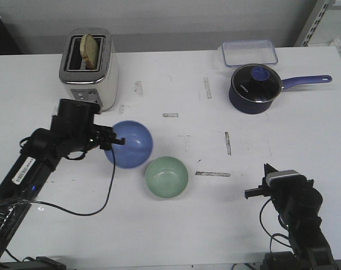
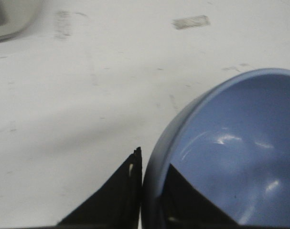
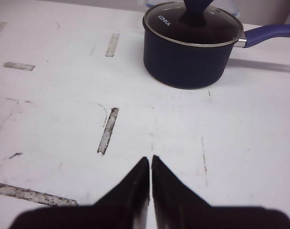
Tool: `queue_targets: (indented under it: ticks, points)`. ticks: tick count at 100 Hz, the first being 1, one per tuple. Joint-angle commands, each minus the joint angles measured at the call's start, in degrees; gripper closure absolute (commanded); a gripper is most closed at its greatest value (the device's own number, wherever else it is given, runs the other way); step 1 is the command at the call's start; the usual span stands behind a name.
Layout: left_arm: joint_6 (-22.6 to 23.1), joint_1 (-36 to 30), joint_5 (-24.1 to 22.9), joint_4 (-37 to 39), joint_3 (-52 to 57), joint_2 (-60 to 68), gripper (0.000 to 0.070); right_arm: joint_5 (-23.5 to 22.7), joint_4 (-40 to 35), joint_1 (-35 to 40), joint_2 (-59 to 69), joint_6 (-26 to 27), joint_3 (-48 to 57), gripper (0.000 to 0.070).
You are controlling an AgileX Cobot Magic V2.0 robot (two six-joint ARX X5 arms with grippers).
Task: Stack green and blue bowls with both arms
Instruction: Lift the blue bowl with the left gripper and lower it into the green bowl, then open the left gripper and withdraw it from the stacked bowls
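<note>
The blue bowl (image 1: 131, 144) is tilted, its left rim pinched in my left gripper (image 1: 112, 140). In the left wrist view one finger is outside the rim and one inside the blue bowl (image 2: 230, 157), with the left gripper (image 2: 153, 164) shut on the rim. The green bowl (image 1: 167, 177) sits upright on the table just right of and nearer than the blue one, close to it. My right gripper (image 1: 250, 194) is shut and empty at the near right, well right of the green bowl; the right wrist view shows the right gripper (image 3: 150, 160) closed over bare table.
A toaster (image 1: 87, 67) with bread stands at the back left. A navy saucepan (image 1: 254, 87) with a glass lid and long handle stands at the back right, also in the right wrist view (image 3: 187, 52). A clear plastic container (image 1: 248, 53) lies behind it. Tape marks (image 1: 212, 174) dot the table.
</note>
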Motion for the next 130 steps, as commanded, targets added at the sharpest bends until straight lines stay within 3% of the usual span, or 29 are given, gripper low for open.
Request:
queue_targets:
  ticks: [1, 15, 30, 91, 97, 110, 116, 121, 130]
  points:
    - [-0.5, -4.3, 0.4, 0.4, 0.8, 1.4, 0.0699, 0.2, 0.5, 0.0, 0.7, 0.3, 0.4, 0.0700]
    - [2.0, -12.4, 0.4, 0.2, 0.8, 3.9, 0.0699, 0.2, 0.5, 0.0, 1.9, 0.3, 0.4, 0.0700]
    - [3.6, -16.5, 0.3, 0.5, 0.8, 8.0, 0.0699, 0.2, 0.6, 0.0, 3.5, 0.3, 0.4, 0.0700]
    - [3.1, -17.6, 0.4, 3.2, 0.8, 16.8, 0.0683, 0.2, 0.9, 0.0, 3.9, 0.3, 0.4, 0.0700]
    - [3.1, -17.6, 0.4, 3.3, 0.8, 16.8, 0.0585, 0.2, 0.9, 0.0, 3.9, 0.3, 0.4, 0.0700]
    - [2.9, -17.6, 0.4, 3.2, 1.0, 16.6, 0.0221, 0.2, 0.9, 0.0, 3.9, 0.3, 0.4, 0.0700]
    - [2.9, -17.6, 0.3, 3.2, 1.2, 16.4, 0.0087, 0.2, 0.9, 0.0, 3.9, 0.3, 0.4, 0.0700]
    - [2.9, -17.6, 0.3, 3.0, 1.6, 16.1, 0.0037, 0.2, 0.9, 0.0, 3.9, 0.3, 0.4, 0.0700]
    - [3.0, -17.6, 0.3, 2.6, 2.7, 15.4, 0.0038, 0.2, 0.9, 0.0, 3.9, 0.3, 0.4, 0.0700]
